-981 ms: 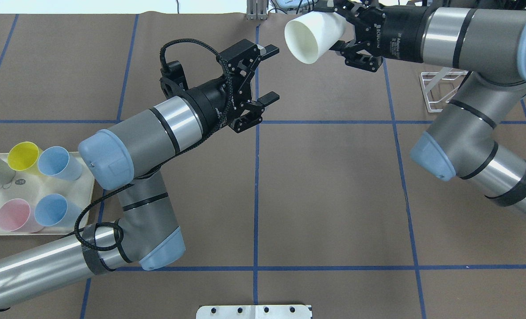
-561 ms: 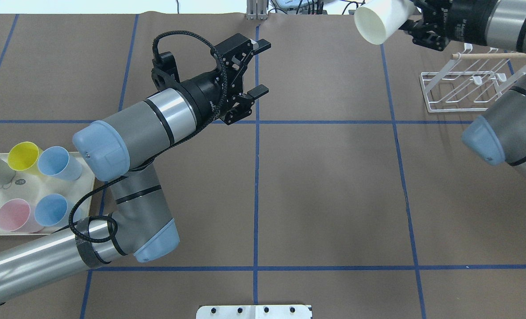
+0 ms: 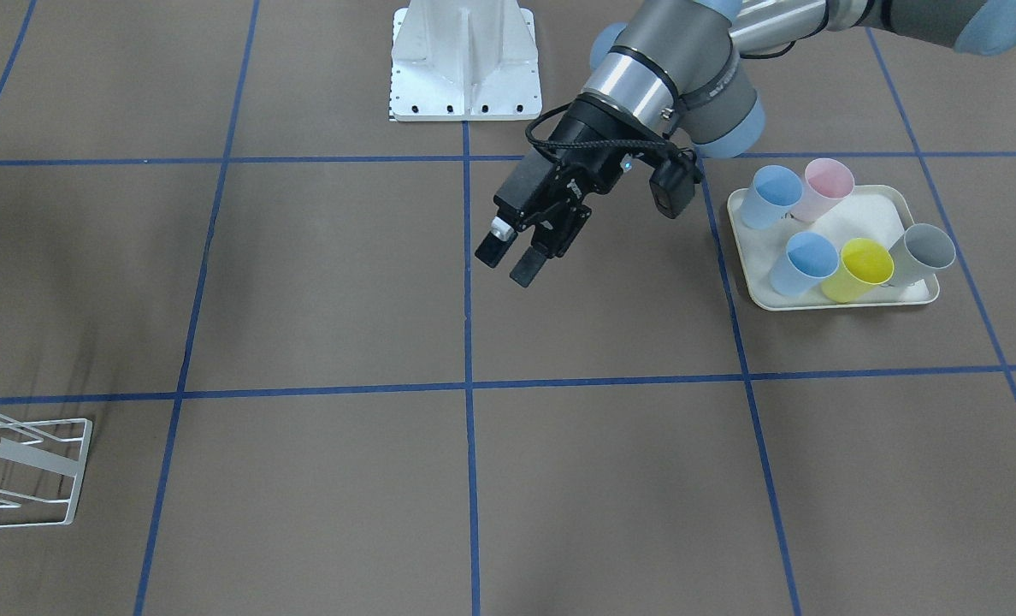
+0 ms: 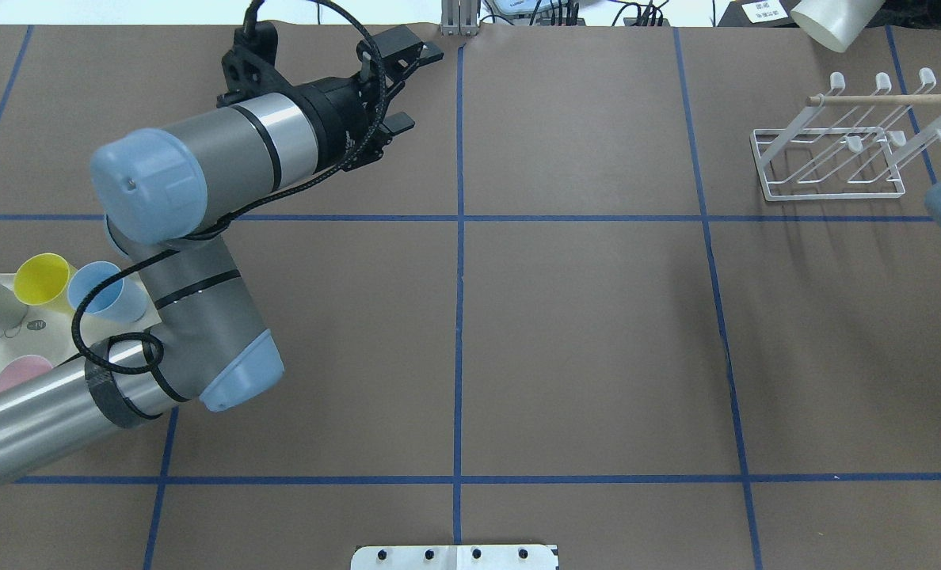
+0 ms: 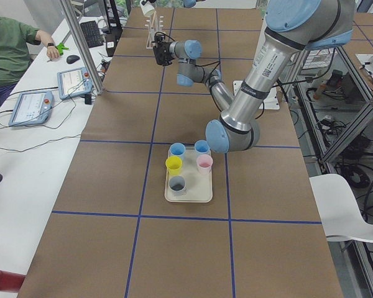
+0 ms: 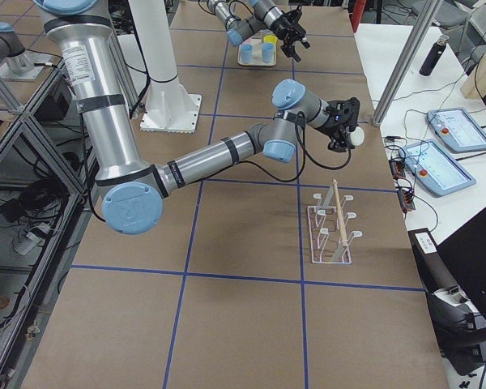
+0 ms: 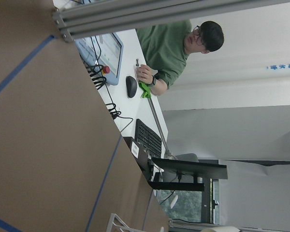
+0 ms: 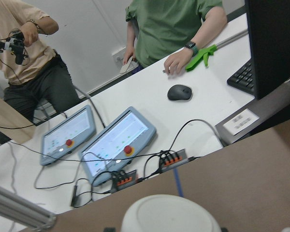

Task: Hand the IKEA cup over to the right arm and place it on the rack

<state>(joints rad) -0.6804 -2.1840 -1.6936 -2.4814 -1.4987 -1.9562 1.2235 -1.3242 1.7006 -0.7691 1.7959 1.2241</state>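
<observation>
- The left arm [image 4: 201, 158] is stretched toward the far edge of the bench [image 4: 581, 317]; the left hand [image 4: 411, 87] is spread wide, and nothing is gripped.
- The right arm [image 6: 227, 154] is extended high and long; the white cup [image 4: 835, 20] is clasped in the right hand [image 6: 347, 128].
- The cup is held aloft near the rack [image 4: 890, 99], not touching it.

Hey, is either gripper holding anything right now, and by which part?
Left gripper: nothing, jaws open. The white cup is in the air at the right gripper, base toward its wrist camera; the grip itself is not clearly visible.
</observation>
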